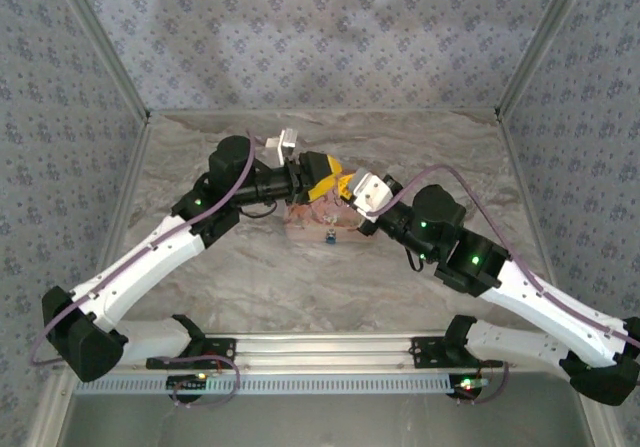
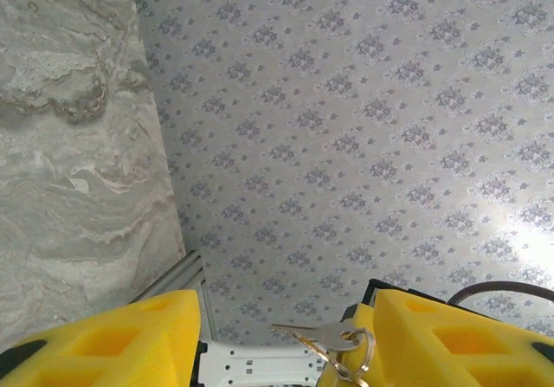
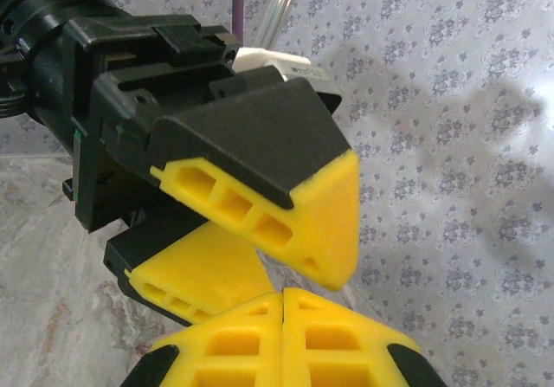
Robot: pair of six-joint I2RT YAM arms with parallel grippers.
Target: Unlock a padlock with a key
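The padlock (image 1: pixel 328 235), a tiny dark piece with a blue part, lies at the near edge of a pink book (image 1: pixel 303 225) in the middle of the table. Both grippers meet high above the book. My left gripper (image 1: pixel 332 183) (image 2: pixel 281 322) stands open, its yellow fingers (image 3: pixel 303 205) wide apart. A silver key (image 2: pixel 333 332) on a ring rests against the inner side of its right finger, blade pointing into the gap. My right gripper (image 1: pixel 343 204) (image 3: pixel 283 305) is shut, pads pressed together with nothing visible between them, its tips right under the left gripper's fingers.
The marble-patterned table (image 1: pixel 250 267) is enclosed by patterned walls (image 1: pixel 320 27) at the back and on both sides. An aluminium rail (image 1: pixel 320 347) runs along the near edge between the arm bases.
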